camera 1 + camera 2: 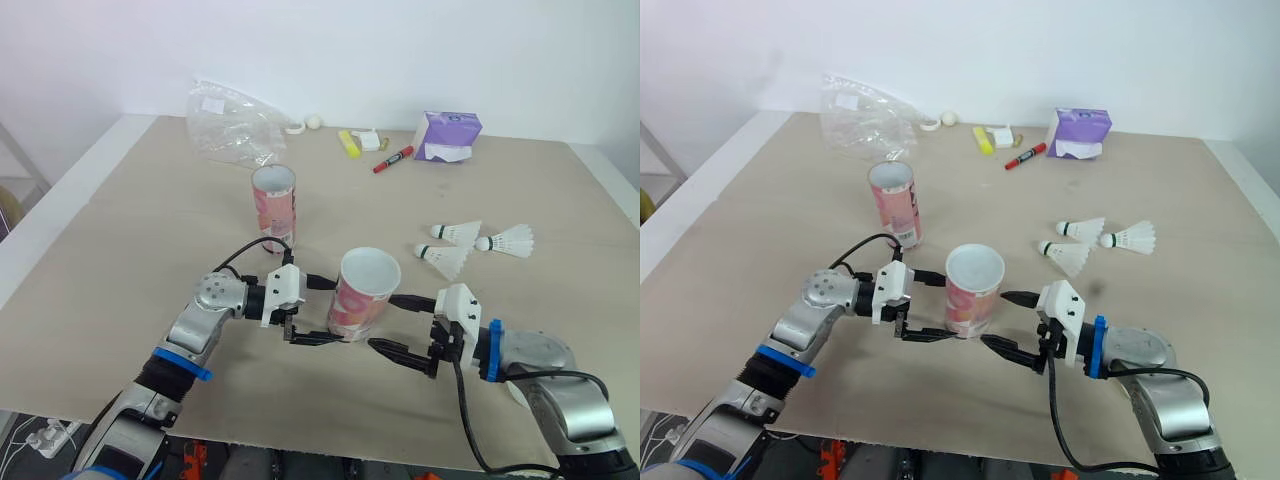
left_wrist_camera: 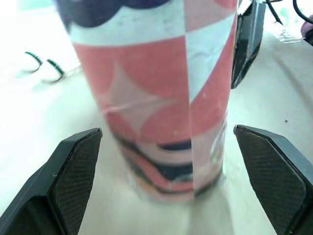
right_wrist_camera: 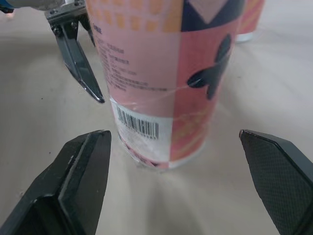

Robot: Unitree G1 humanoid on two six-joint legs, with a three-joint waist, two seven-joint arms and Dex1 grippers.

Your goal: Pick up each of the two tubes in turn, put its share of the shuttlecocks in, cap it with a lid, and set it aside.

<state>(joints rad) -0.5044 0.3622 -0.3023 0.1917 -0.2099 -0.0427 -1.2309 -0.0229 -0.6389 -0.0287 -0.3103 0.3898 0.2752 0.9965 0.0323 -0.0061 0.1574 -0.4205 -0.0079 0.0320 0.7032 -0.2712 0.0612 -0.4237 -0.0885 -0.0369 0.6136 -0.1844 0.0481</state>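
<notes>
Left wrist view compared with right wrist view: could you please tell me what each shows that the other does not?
Left wrist view, not the right: blurred shuttlecocks on the table. Right wrist view, not the left: a barcode on the near tube, and the second tube behind it. Both: the near tube standing upright between the open left gripper and the open right gripper, neither touching it.

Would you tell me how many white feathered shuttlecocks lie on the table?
3 white feathered shuttlecocks, on the right of the beige table: one nearest the open pink tube, one behind it, one farthest right. Others may hide inside the far tube.
</notes>
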